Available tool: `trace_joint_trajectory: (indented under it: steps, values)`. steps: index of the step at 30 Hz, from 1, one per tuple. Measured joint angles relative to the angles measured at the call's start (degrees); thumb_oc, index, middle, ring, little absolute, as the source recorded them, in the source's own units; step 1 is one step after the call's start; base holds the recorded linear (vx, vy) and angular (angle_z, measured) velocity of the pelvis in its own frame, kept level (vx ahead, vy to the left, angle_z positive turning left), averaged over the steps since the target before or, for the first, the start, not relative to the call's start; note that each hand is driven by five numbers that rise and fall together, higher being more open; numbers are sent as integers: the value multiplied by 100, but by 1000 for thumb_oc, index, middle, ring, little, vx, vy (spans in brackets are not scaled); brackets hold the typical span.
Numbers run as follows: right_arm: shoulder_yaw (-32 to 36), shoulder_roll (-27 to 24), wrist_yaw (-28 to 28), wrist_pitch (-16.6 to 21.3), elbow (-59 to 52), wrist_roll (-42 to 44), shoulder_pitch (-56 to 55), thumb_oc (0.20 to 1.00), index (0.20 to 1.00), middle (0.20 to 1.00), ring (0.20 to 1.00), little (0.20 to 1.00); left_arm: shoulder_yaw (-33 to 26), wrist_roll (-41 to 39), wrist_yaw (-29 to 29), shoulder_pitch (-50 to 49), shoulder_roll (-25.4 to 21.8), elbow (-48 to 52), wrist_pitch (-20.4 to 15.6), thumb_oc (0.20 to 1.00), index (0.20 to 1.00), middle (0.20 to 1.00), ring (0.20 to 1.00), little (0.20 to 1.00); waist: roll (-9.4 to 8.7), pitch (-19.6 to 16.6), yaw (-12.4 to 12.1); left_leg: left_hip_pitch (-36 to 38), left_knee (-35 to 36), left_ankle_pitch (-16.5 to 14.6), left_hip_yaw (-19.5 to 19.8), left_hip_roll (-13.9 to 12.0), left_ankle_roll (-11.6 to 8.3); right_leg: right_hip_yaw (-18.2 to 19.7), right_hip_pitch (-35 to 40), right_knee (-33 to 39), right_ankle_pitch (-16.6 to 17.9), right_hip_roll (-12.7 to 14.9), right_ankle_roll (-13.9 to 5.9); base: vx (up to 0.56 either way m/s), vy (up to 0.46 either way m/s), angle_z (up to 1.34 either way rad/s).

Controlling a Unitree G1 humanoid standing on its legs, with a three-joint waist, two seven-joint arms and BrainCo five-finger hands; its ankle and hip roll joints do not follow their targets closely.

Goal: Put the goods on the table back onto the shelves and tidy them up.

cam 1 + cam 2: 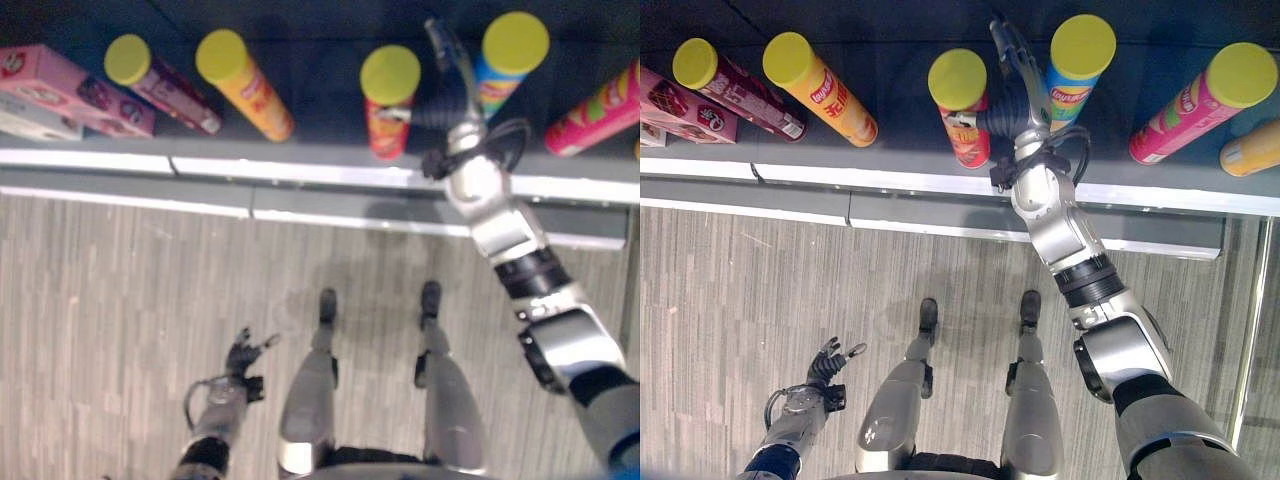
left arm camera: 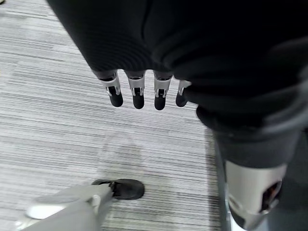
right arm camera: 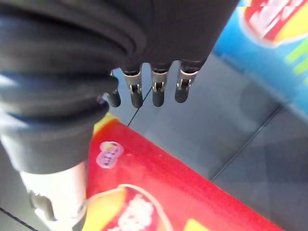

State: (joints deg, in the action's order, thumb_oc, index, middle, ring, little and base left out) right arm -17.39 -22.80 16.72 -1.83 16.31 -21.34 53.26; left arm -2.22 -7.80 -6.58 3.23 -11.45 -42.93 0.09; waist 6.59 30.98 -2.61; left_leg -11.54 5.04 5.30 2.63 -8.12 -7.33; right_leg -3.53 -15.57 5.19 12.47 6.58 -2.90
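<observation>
The right hand (image 1: 1012,70), fingers straight and holding nothing, reaches between the red can (image 1: 962,110) and blue can (image 1: 1075,65) standing on the shelf (image 1: 890,150); nudge gently, not toppling either

**One arm up, one arm down**

The right arm is stretched far out in front, almost straight. The right hand (image 1: 1012,62) is at the end of it, with its fingers (image 3: 158,94) held straight and side by side. Its thumb sticks out to the side. The hand looks empty, though the thumb tip is hard to see.

The left arm hangs low by the robot's side. The left hand (image 1: 827,362) is loose, with its fingers (image 2: 138,96) a little spread and holding nothing.
</observation>
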Motion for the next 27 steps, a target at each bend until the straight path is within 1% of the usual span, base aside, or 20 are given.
trace_joint_trajectory:
  steps: [2, 4, 6, 8, 9, 11, 12, 13, 15, 18, 19, 21, 23, 25, 27]
  values:
    - [2, 6, -24, 0, -83, 1, -89, 1000, 1000, 1000, 1000, 1000, -5, 0, 0, 4, -30, -4, 3, 1000, 1000, 1000, 1000, 1000, -1, 0, 42, 72, 1, -17, 1, -3, 25, -2, 66, 0, 1, -2, -1, 0, 0, 0]
    - [3, 14, -137, 16, -483, 7, -402, 1000, 1000, 1000, 1000, 1000, -6, 0, 2, 11, -38, -49, 35, 1000, 1000, 1000, 1000, 1000, -4, 0, 94, 192, 1, -22, -1, -29, 30, -9, 192, 0, 0, -28, -1, 0, 0, 0]
    - [-1, 65, -265, 120, -715, 9, -625, 1000, 1000, 1000, 1000, 1000, -3, -1, 4, 17, -40, -59, 42, 1000, 1000, 1000, 1000, 1000, -7, 1, 209, 328, 2, -42, 0, -52, -1, -13, 324, 1, 0, -53, 0, 0, 0, 0]
    - [-35, 43, -445, 141, -1256, 15, -953, 1000, 1000, 1000, 1000, 1000, -7, 0, 6, 24, -39, -70, 61, 1000, 1000, 1000, 1000, 1000, -35, 4, 249, 436, 1, -39, -13, -85, -7, -25, 417, 2, -1, -92, 0, 33, -19, -5]
    - [-114, 63, -532, 218, -1355, 17, -1035, 1000, 1000, 1000, 1000, 1000, -13, -1, 9, 23, -39, -102, 88, 1000, 1000, 1000, 1000, 1000, -67, 10, 318, 541, 2, -39, -20, -110, -8, -24, 514, 3, -12, -117, 12, 37, -26, -7]
    - [-234, 62, -659, 246, -1357, 17, -1035, 1000, 1000, 1000, 1000, 1000, -12, -1, 13, 22, -38, -116, 107, 1000, 1000, 1000, 1000, 1000, -129, 1, 400, 686, 2, -30, -34, -136, -22, -19, 642, 6, -125, -142, 75, 31, -27, -6]
    - [-234, 67, -686, 246, -1358, 18, -1036, 1000, 1000, 1000, 1000, 1000, -12, -1, 13, 26, -38, -112, 105, 1000, 1000, 1000, 1000, 1000, -148, 1, 411, 715, 2, -24, -40, -145, -31, -22, 668, 6, -132, -148, 64, 32, -20, -6]
    - [-236, 54, -745, 244, -1357, 44, -1040, 1000, 1000, 1000, 1000, 1000, -12, -1, 17, 29, -37, -114, 107, 1000, 1000, 1000, 1000, 1000, -180, 1, 424, 765, 2, -10, -42, -167, -53, -18, 717, 7, -174, -171, 5, 38, -18, -3]
    - [-229, 48, -832, 241, -1392, 244, -1059, 1000, 1000, 1000, 1000, 1000, -17, -1, 18, 23, -37, -118, 122, 1000, 1000, 1000, 1000, 1000, -239, -12, 432, 812, 1, 6, -39, -202, -77, -20, 759, 7, -175, -205, 3, 20, -10, 0]
    - [-232, 28, -980, 225, -1680, 368, -1212, 1000, 1000, 1000, 1000, 1000, -24, -2, 29, 18, -28, -187, 141, 1000, 1000, 1000, 1000, 1000, -270, -11, 428, 857, 2, 13, -33, -227, -89, -34, 813, 7, -174, -225, 2, 39, -31, 1]
    - [-236, 36, -1042, 234, -1850, 501, -1301, 1000, 1000, 1000, 1000, 1000, -24, -2, 30, -6, -28, -214, 143, 1000, 1000, 1000, 1000, 1000, -275, -13, 442, 892, 2, 11, -31, -236, -92, -35, 850, 7, -181, -234, 1, 79, -58, 0]
    - [-355, 87, -1313, 233, -2311, 1215, -1598, 1000, 1000, 1000, 1000, 1000, -15, -1, 52, -47, -29, -307, 142, 1000, 1000, 1000, 1000, 1000, -292, -17, 428, 1006, 2, -9, -37, -256, -95, -38, 959, 7, -202, -252, 15, 77, -56, -2]
    - [-467, 388, -1607, 241, -2672, 2367, -2221, 1000, 1000, 1000, 1000, 1000, -16, 0, 66, -107, -44, -342, 145, 1000, 1000, 1000, 1000, 1000, -364, -20, 385, 1182, 3, -65, -68, -298, -147, -37, 1120, 7, -220, -306, 70, 47, -35, -5]
    - [-757, 469, -1837, 228, -2697, 3013, -2529, 1000, 1000, 1000, 1000, 1000, -11, 0, 95, -120, -50, -343, 145, 1000, 1000, 1000, 1000, 1000, -455, -59, 385, 1205, 2, -87, -82, -326, -145, -36, 1137, 6, -221, -323, 62, 53, -30, -2]
    - [-838, 508, -2004, 223, -2692, 3575, -2908, 1000, 1000, 1000, 1000, 1000, -8, 2, 149, -99, -57, -338, 145, 1000, 1000, 1000, 1000, 1000, -540, -96, 368, 1205, 2, -102, -87, -332, -142, -38, 1137, 5, -217, -323, 54, 40, -22, -1]
